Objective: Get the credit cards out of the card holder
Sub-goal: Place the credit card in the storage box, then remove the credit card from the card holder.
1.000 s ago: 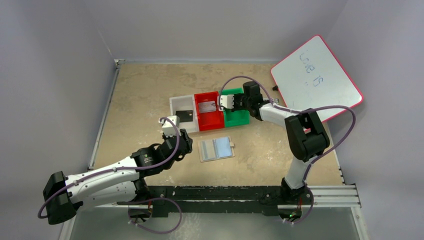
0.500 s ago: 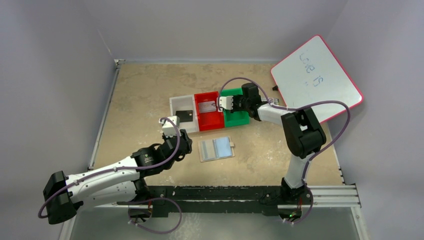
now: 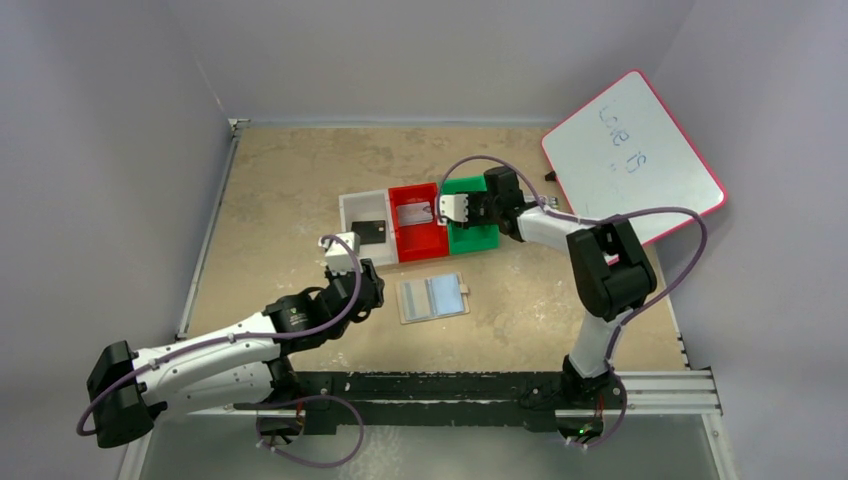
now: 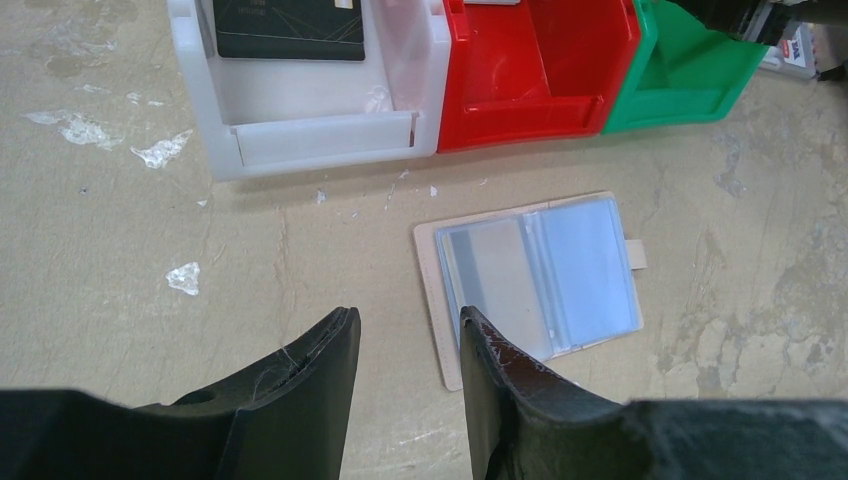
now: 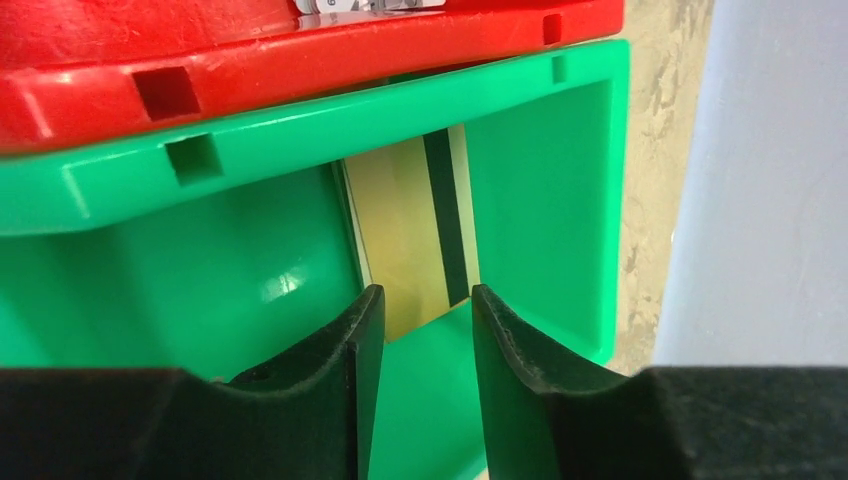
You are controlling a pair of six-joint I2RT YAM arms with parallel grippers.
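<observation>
Well apart: card holder (image 3: 433, 297), whiteboard (image 3: 633, 155) (scrawled)

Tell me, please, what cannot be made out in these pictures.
- Card holder pockets: left wrist view, cloudy plastic hides whether a card remains.
- Black card: left wrist view, cut off by the top edge.
- Yellow card in the green bin: top view, hidden under the right gripper.
- Whiteboard writing: top view, too small to read.
</observation>
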